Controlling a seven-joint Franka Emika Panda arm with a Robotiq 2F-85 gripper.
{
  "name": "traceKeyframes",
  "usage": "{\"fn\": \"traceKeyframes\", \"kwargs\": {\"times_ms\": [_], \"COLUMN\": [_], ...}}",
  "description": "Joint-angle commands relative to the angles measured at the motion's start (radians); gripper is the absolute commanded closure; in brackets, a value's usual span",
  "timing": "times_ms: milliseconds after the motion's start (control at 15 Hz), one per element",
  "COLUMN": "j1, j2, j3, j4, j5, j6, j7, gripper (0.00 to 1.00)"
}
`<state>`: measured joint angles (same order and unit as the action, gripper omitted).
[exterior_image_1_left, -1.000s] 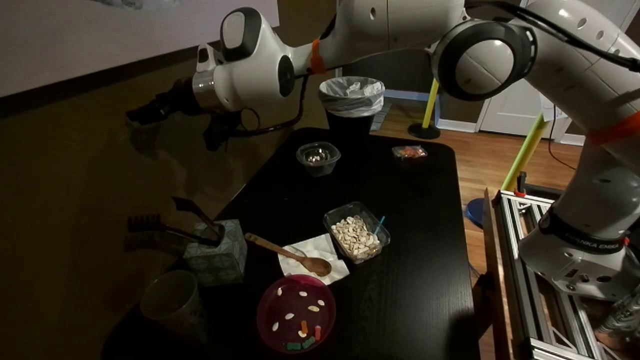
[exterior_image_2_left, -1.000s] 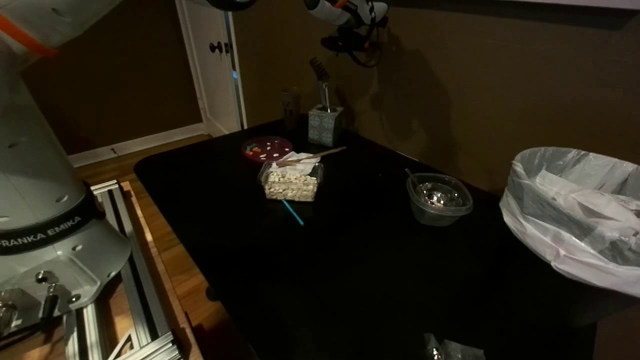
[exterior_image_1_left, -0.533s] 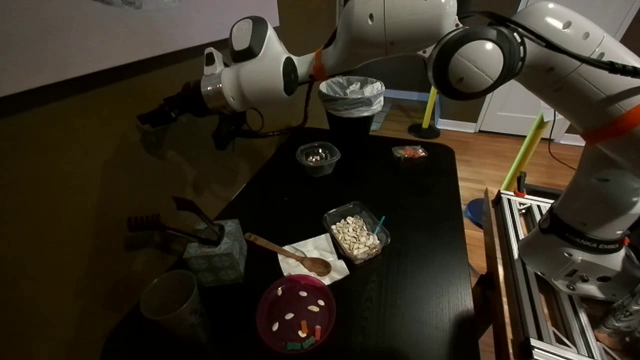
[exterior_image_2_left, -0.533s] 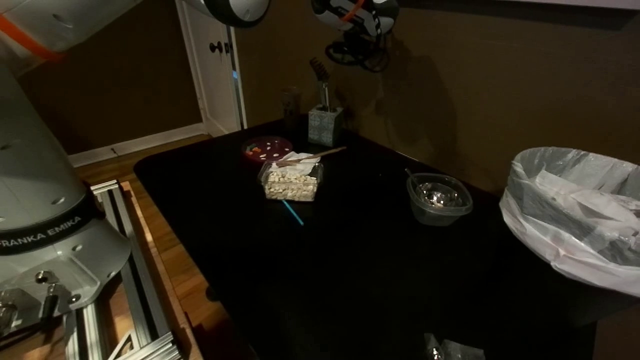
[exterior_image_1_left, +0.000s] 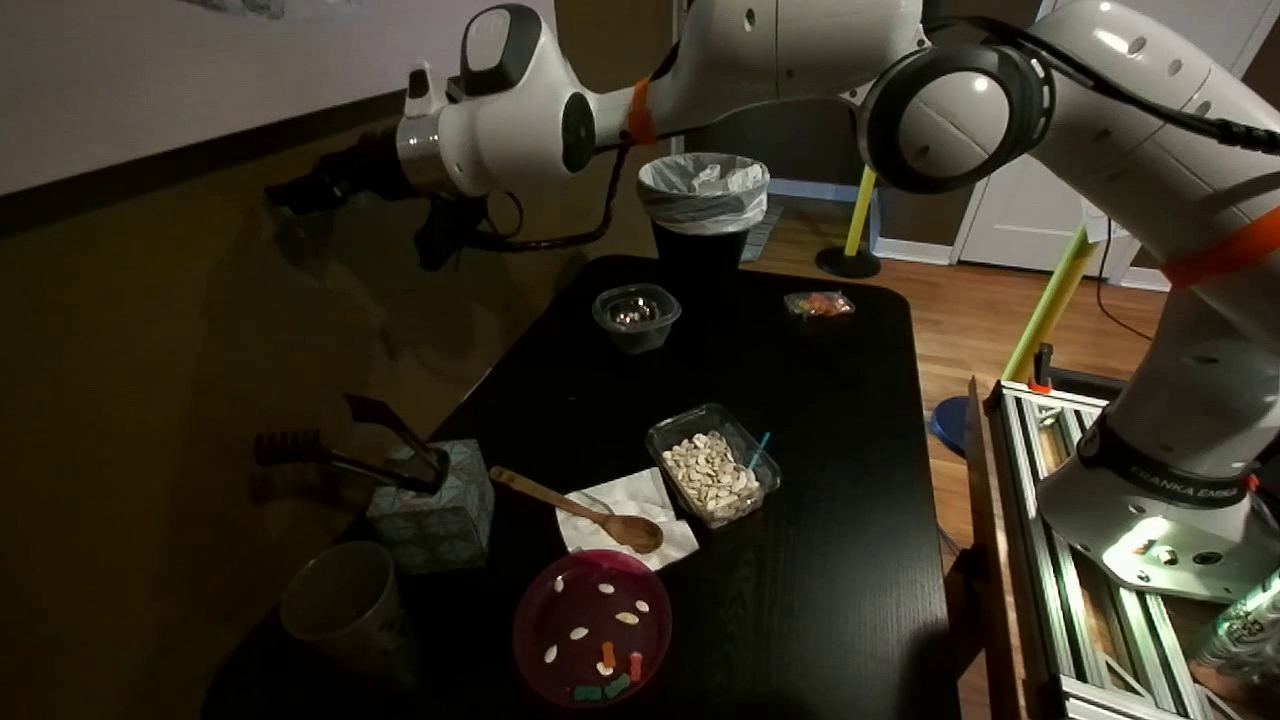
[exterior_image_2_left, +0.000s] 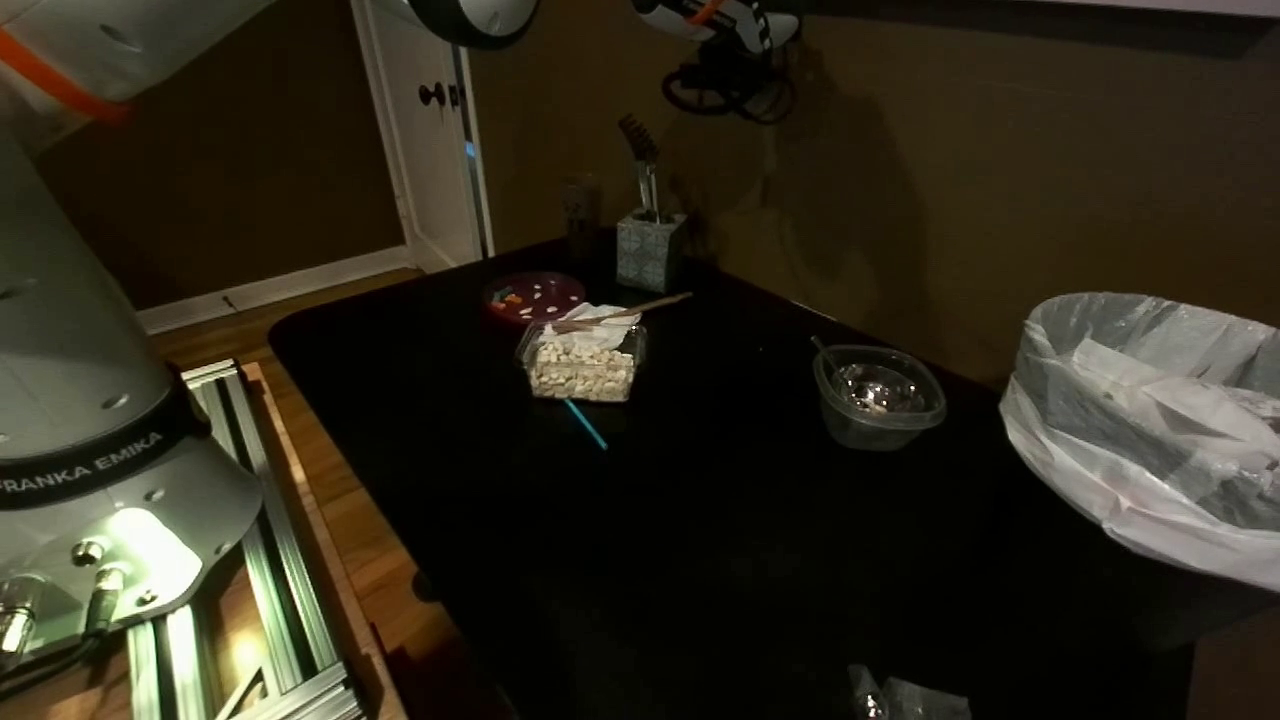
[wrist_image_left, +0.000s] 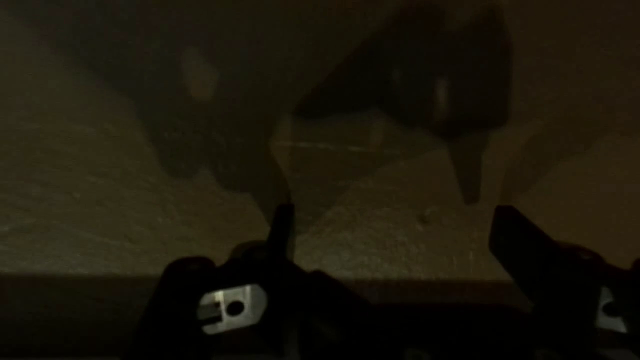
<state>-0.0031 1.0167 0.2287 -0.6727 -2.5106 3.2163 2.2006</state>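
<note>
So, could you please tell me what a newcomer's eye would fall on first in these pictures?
Probably the white robot arm, spanning above the black table, its gripper open before the brown wall. Next, perhaps, the glaring light on the arm's base, then the magenta plate of pale and coloured bits beside the wooden spoon.

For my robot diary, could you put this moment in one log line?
Gripper: open, holding nothing | Position: high, facing wall | Table: wooden spoon across white paper, purple plate nearby

Matt gripper (wrist_image_left: 392, 210), rough wall (wrist_image_left: 350, 250)
Smooth wooden spoon (exterior_image_1_left: 622, 527), creased paper napkin (exterior_image_1_left: 642, 493), far bin liner (exterior_image_1_left: 702, 212) of glossy plastic.
</note>
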Motion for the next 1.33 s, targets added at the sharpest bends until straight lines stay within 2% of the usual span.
{"fn": "traceKeyframes", "kwargs": {"times_ms": [0,467,533,600,733,867,1267], "j1": [-0.029,-0.042,-0.084,-0.083,-0.117,-0.122,-0.190], "j2": [0.070,0.185,0.131,0.140,0.155,0.197,0.285], "j3": [0.098,0.226,0.303,0.293,0.407,0.459,0.774], "j4": [0.156,0.340,0.221,0.230,0.223,0.263,0.248], "j5": [0.000,0.000,0.000,0.000,0.000,0.000,0.000], "j6": [0.088,0.176,0.137,0.145,0.140,0.170,0.186], "j7": [-0.109,-0.242,-0.312,-0.313,-0.412,-0.470,-0.774], "gripper": [0.00,0.00,0.00,0.00,0.00,0.00,0.00]}}
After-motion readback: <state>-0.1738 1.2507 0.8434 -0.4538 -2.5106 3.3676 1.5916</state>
